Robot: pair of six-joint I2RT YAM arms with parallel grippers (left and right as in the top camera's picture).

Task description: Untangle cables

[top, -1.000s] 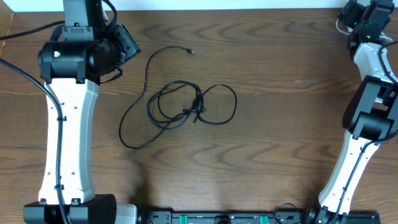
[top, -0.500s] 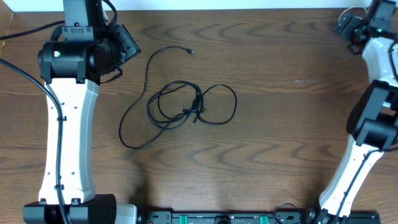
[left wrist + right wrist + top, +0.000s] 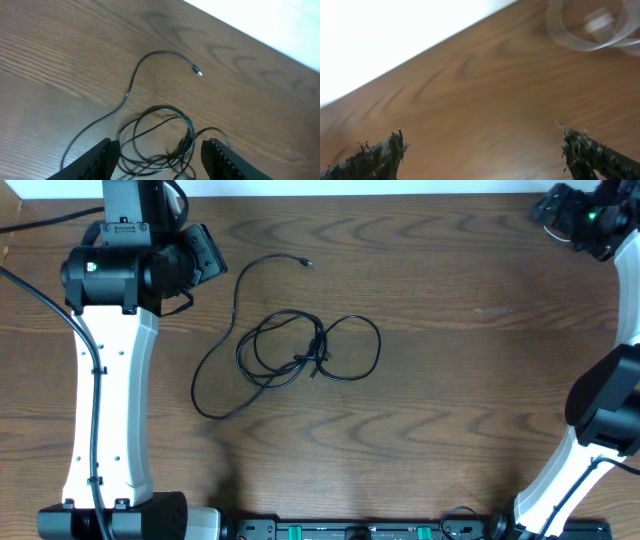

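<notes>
table (image 3: 450,380): brown wood-grain top seen from above, with a pale strip along its far edge
cables (image 3: 352,377): thin black cord lying flat on the table, a little left of the middle, in several overlapping loops; I cannot tell if it is 1 cord or more
knot (image 3: 318,360): small tight crossing where the loops meet; 1 oval loop reaches to its right, rounder coils lie to its left
long strand (image 3: 128,94): leaves the coils, swings in a wide bend toward the near-left, then climbs toward the far side
plug end (image 3: 308,263): small plug at the strand's free tip, on the far side of the coils and apart from them, resting on bare wood
left arm (image 3: 110,380): white with black joints, stretched along the left side of the table toward the far-left
left gripper (image 3: 160,147): released; the 2 fingers stand apart with nothing between them, above the table, near the far-left curve of the long strand but not touching it
right arm (image 3: 600,395): white with black joints, at the right edge, reaching to the far-right corner
right gripper (image 3: 480,145): spread wide and empty, over bare wood by the far edge, well apart from the cables
loops of thin white cord: blurred, at the upper right of the right wrist view
</notes>
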